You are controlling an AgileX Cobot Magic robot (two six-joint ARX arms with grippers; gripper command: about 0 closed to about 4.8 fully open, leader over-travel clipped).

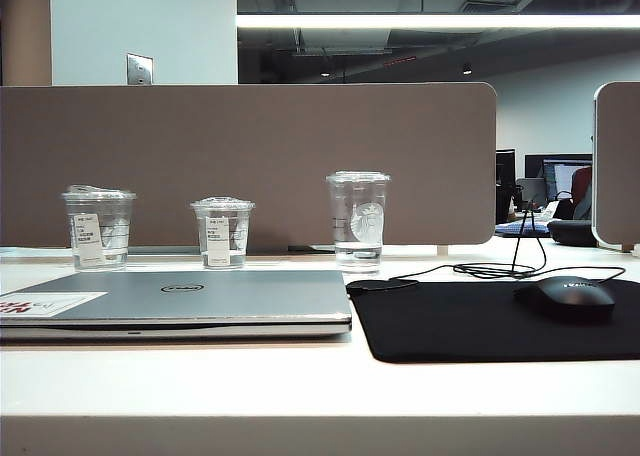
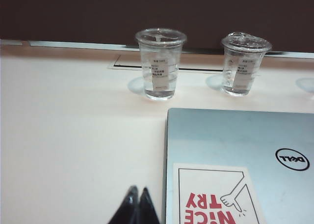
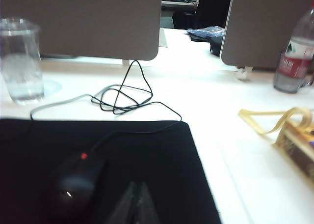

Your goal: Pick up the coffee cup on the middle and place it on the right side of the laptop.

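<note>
The coffee cup [image 1: 222, 233], short and clear with a white label, stands in the middle of three cups behind the closed silver laptop [image 1: 180, 298]. In the left wrist view the coffee cup [image 2: 244, 63] stands beyond the laptop [image 2: 235, 155], which bears a Dell logo and a red-and-white sticker. My left gripper [image 2: 138, 188] is shut and empty, high over the bare table just beside the laptop's near corner, far short of the cups. My right gripper [image 3: 137, 182] is shut and empty over the black mouse pad [image 3: 147, 155]. Neither gripper shows in the exterior view.
A labelled clear cup [image 1: 98, 226] stands at the left and a taller logo cup [image 1: 357, 219] at the right. The mouse pad [image 1: 480, 321] with a black mouse [image 1: 565, 298] and its looped cable [image 3: 122, 94] lies right of the laptop. A water bottle [image 3: 294, 57] stands further right. A brown partition [image 1: 250, 156] backs the desk.
</note>
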